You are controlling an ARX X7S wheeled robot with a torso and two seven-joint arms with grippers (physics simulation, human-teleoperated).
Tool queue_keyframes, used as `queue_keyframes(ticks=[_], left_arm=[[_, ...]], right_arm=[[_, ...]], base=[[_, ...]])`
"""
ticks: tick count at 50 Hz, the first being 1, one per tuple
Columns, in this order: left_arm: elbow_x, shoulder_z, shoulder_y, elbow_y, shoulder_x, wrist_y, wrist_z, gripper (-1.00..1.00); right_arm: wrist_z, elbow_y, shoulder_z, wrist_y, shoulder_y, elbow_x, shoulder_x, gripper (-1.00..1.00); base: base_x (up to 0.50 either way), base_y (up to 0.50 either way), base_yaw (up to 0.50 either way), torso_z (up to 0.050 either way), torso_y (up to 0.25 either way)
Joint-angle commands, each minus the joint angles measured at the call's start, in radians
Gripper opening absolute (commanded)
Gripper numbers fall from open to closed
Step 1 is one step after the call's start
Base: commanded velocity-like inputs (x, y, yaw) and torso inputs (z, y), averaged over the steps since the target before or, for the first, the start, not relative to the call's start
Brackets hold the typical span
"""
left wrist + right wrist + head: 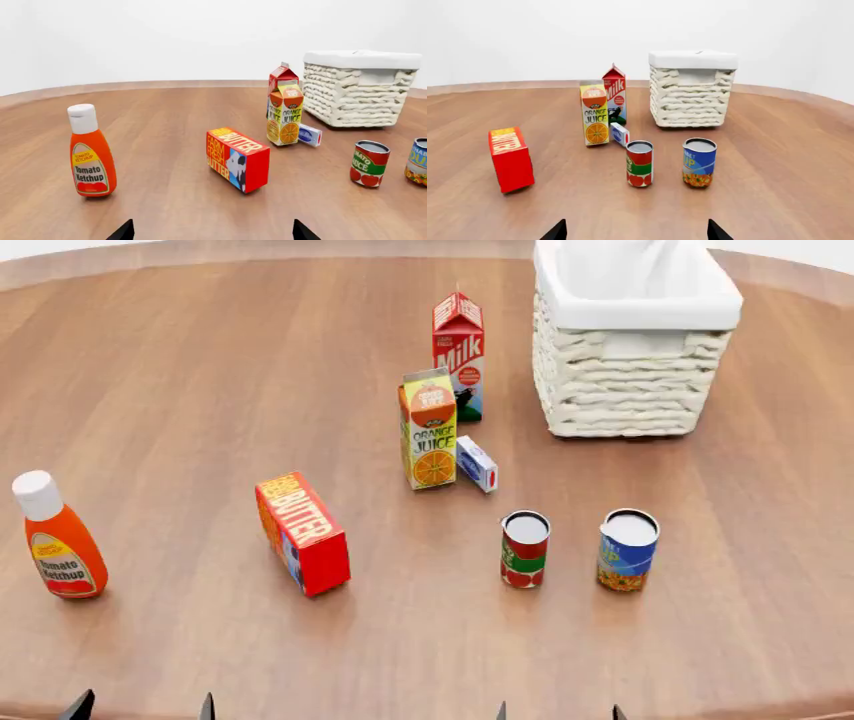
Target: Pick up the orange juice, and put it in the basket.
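Note:
The orange juice carton point(429, 430) stands upright mid-table, yellow and orange, just in front of the red-and-white milk carton point(458, 352). It also shows in the left wrist view point(285, 114) and the right wrist view point(595, 113). The cream wicker basket point(627, 380) with white lining stands at the back right, also in the left wrist view point(357, 92) and the right wrist view point(690, 95). My left gripper point(143, 707) and right gripper point(558, 712) are at the near table edge, both open and empty, far from the carton; only the fingertips show.
A ketchup bottle point(56, 537) stands at the left. A red butter box point(303, 532) lies left of centre. A small white-blue box point(477, 463) rests against the juice carton. A tomato can point(525, 549) and a blue can point(627, 549) stand in front of the basket.

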Motion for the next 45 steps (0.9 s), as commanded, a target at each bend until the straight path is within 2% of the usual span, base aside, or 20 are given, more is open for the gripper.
queue_keyframes(ticks=[1,19,45], left_arm=[[-0.016,0.018,0.000,0.000,-0.016,0.000,-0.018,1.00],[-0.059,0.069,-0.002,-0.001,-0.059,0.003,-0.069,1.00],[-0.090,0.106,-0.005,-0.002,-0.090,0.007,-0.105,1.00]], right_arm=[[0.025,0.008,-0.026,-0.007,0.002,0.019,0.019,1.00],[0.056,-0.001,-0.065,0.065,0.069,0.076,0.062,1.00],[0.084,0.029,-0.104,0.046,0.094,0.112,0.082,1.00]], base=[[0.00,0.00,0.00,0.000,0.000],[0.02,0.00,0.00,0.000,0.000],[0.20,0.00,0.00,0.000,0.000]])
